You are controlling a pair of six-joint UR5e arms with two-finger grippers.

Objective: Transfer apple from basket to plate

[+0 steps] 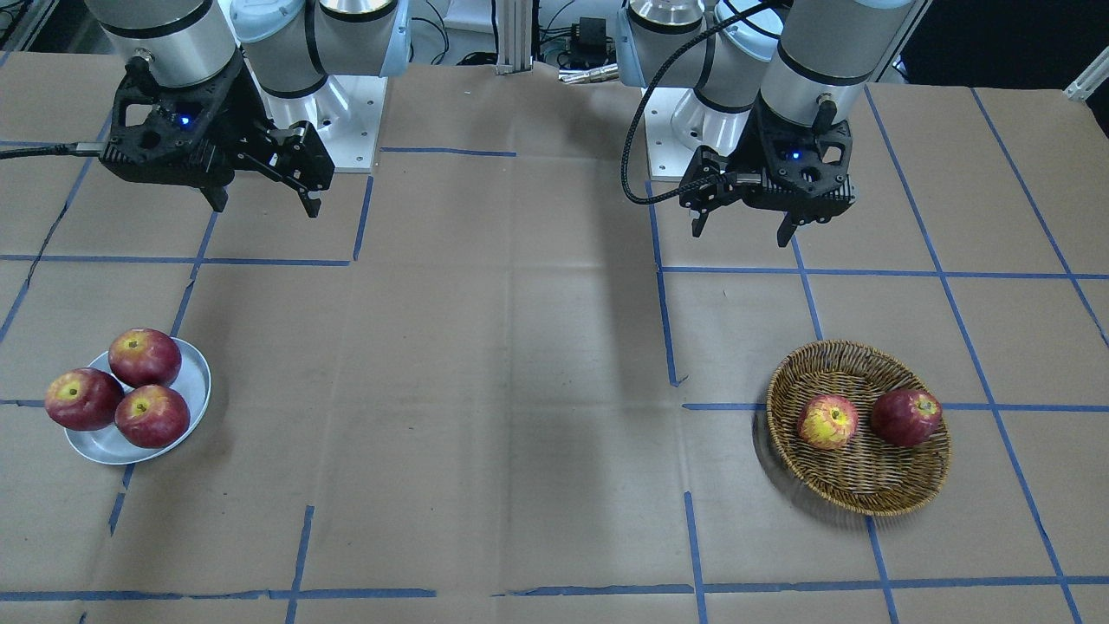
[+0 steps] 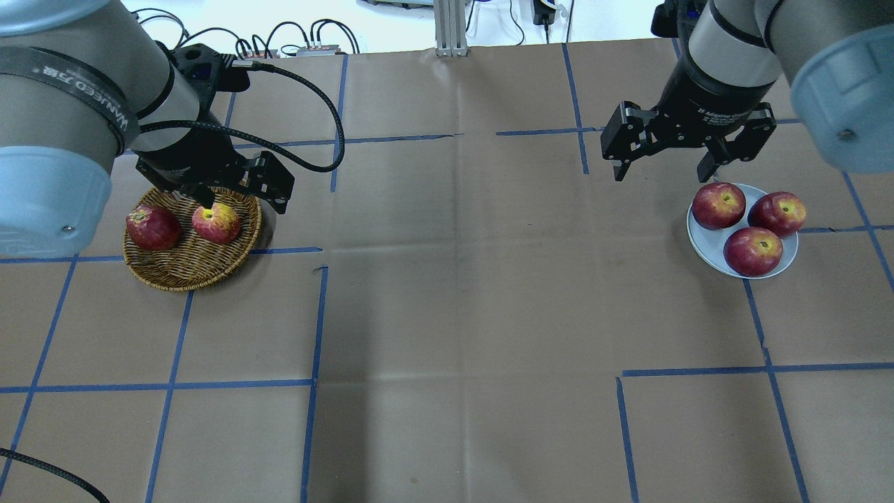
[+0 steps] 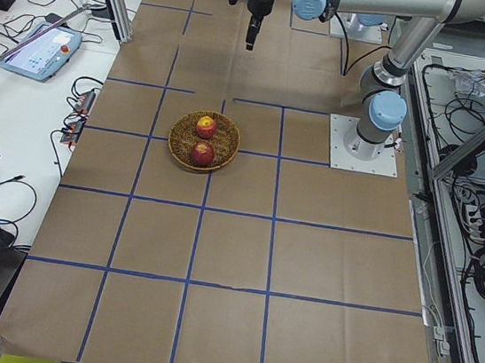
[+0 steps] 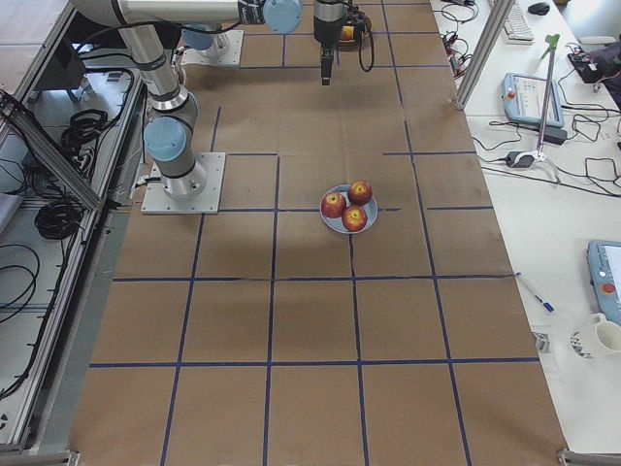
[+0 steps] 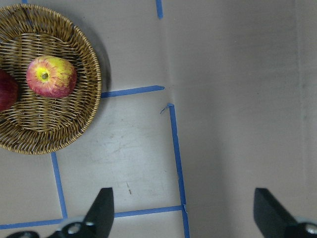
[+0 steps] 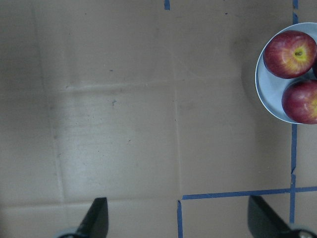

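The yellowish, red-streaked apple (image 1: 827, 422) lies in the brown wicker basket (image 1: 866, 485), beside a dark red apple (image 1: 905, 417). It also shows in the overhead view (image 2: 216, 222) and the left wrist view (image 5: 51, 76). My left gripper (image 1: 741, 236) is open and empty, raised above the table on the robot's side of the basket (image 2: 188, 269). The pale plate (image 1: 195, 381) holds three dark red apples. My right gripper (image 1: 264, 208) is open and empty, raised near the plate (image 2: 702, 241) on the robot's side.
The table is covered in brown paper with a blue tape grid. The plate's three apples (image 2: 753, 251) fill most of it. The arms' white base plates (image 1: 355, 121) sit at the robot's edge. Bare paper lies between basket and plate.
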